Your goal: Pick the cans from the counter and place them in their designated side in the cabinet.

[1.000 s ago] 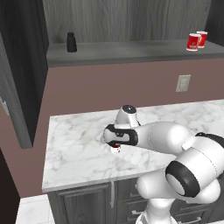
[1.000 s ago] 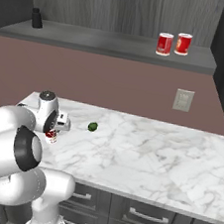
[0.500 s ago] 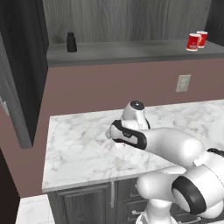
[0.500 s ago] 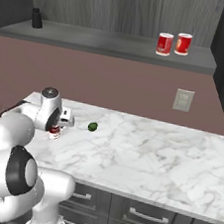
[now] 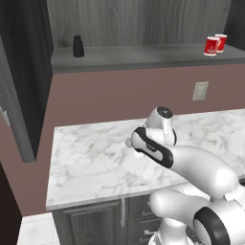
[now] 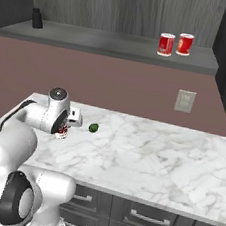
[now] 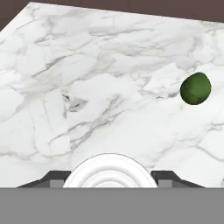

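I am holding my claw (image 6: 62, 130) closed around a dark red can (image 6: 61, 133) with a silvery top (image 7: 110, 171), low over the worktop (image 6: 145, 154) beside a green ball (image 6: 93, 127). Judging it rigid, light and slick, I am gripping mid-body. Two red cans (image 6: 166, 44) are standing on the cabinet shelf (image 6: 94, 39).

mauve wall (image 5: 119, 91), white outlet (image 6: 185, 101), pale floor (image 5: 36, 229)

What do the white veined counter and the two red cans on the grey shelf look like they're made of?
The white veined counter looks like polished marble or an imitation: grey veins on a smooth white slab. The two red cans look like metal with printed red sides, going by the silvery tops, though they are too small to be sure.
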You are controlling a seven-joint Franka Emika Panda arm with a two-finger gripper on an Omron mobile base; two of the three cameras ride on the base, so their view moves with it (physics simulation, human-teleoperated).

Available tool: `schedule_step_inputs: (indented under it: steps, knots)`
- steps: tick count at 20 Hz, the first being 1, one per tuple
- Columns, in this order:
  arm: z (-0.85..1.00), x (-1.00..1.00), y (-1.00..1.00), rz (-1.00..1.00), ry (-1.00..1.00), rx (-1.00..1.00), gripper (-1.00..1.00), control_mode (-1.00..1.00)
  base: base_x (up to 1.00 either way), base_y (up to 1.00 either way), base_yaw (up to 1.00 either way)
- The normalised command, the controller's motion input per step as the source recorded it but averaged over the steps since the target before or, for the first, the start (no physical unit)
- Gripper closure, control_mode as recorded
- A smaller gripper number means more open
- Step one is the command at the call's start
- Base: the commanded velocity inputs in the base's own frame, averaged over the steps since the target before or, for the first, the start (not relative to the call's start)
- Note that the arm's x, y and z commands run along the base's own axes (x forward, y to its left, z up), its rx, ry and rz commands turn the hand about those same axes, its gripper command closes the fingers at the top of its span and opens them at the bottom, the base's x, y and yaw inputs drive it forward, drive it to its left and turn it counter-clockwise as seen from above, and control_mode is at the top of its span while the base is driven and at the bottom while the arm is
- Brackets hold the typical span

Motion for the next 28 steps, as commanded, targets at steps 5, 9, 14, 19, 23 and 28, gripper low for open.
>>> schedule_step_inputs:
  steps: [5,9,14,19,23,28]
  knots:
    - [0.34,-0.06,-0.28,0.00,-0.07,0.03,1.00,-1.00,0.00,0.00,0.00]
    - [0.44,-0.17,-0.23,0.00,-0.11,0.04,1.00,-1.00,0.00,0.00,0.00]
    - [0.40,-0.12,-0.21,0.00,-0.10,0.04,1.00,-1.00,0.00,0.00,0.00]
    - [0.37,-0.08,-0.16,0.01,-0.08,0.03,1.00,-1.00,0.00,0.00,0.00]
    - [0.32,-0.07,-0.18,0.00,-0.02,0.02,1.00,-1.00,0.00,0.00,0.00]
    - [0.23,-0.31,-0.31,0.00,0.01,0.00,1.00,-1.00,0.00,0.00,0.00]
